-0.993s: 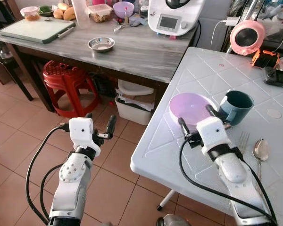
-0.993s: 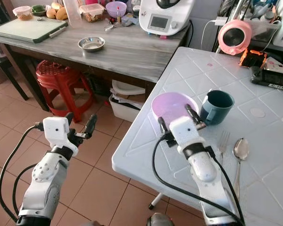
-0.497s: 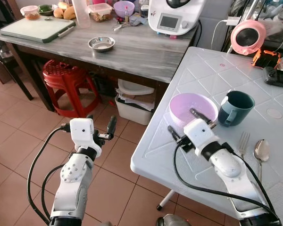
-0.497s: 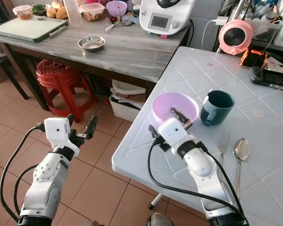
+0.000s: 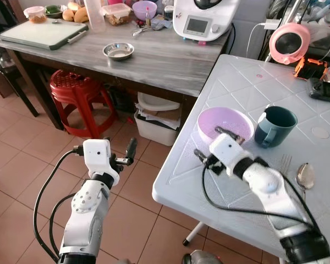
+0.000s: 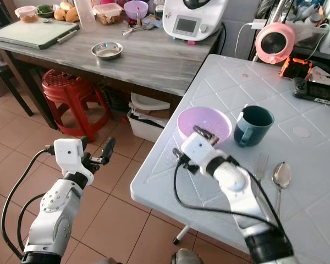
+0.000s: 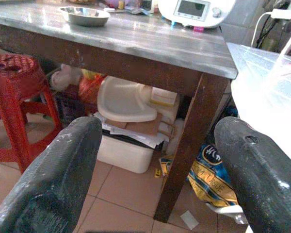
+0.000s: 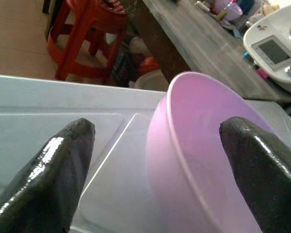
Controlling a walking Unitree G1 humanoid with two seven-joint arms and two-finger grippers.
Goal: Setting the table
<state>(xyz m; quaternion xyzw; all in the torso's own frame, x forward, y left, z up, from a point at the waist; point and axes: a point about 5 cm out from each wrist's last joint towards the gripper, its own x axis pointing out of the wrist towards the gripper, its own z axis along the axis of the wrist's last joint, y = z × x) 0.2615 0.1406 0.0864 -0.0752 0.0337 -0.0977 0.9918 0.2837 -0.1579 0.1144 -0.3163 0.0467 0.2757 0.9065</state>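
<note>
Bowl [image 5: 225, 123]: pink, thin-walled, sits on the white table [image 5: 236, 88] near its front-left edge, just beside the dark teal mug [image 5: 275, 125].

We note the right gripper [image 5: 215, 144] at the bowl's near rim, fingers spread. In the right wrist view one finger sits over the bowl's inside and the other outside the wall above the tabletop, so the rim lies between them. No contact with the wall can be confirmed; the jaws are not closed on anything.

Handling, our judgement: the bowl looks like light plastic, empty, stiff enough to lift by one edge but smooth, so it may slip or tilt in a two-finger pinch. We would take hold across the near rim, one finger inside and one outside, seated well down the wall, and lift gently to keep it from swinging.

To the right of the bowl, in front of the mug, a fork [image 5: 284, 164] and spoon [image 5: 304, 175] lie on the table, apart from the bowl.

The left gripper [image 5: 119, 153] hangs idle over the tiled floor [image 5: 22, 165], fingers spread, empty, pointing toward the wooden table [image 5: 154, 58] and the red stool [image 5: 77, 93].
</note>
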